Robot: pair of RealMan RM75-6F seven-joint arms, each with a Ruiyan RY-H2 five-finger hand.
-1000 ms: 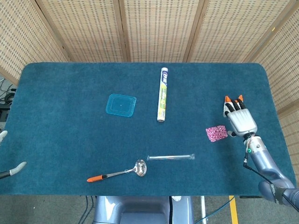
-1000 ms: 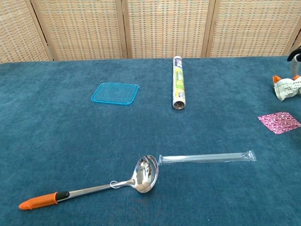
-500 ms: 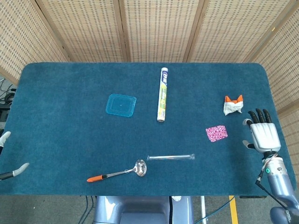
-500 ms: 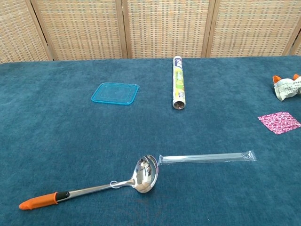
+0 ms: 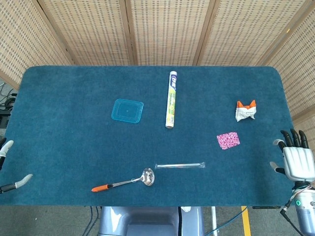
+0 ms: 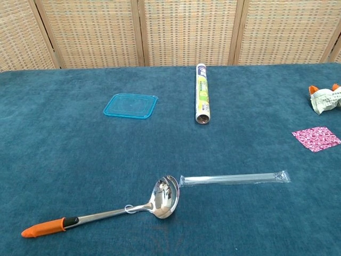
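Hovering right hand (image 5: 297, 160), fingers spread, empty.

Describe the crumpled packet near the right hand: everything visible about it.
The crumpled packet is a small white wrapper with faint print and two orange corners pointing toward the table's far edge. It looks like thin, creased plastic or foil. It lies alone on the blue cloth near the right edge, beyond the pink patterned square. Nothing touches it; the right hand is well away.
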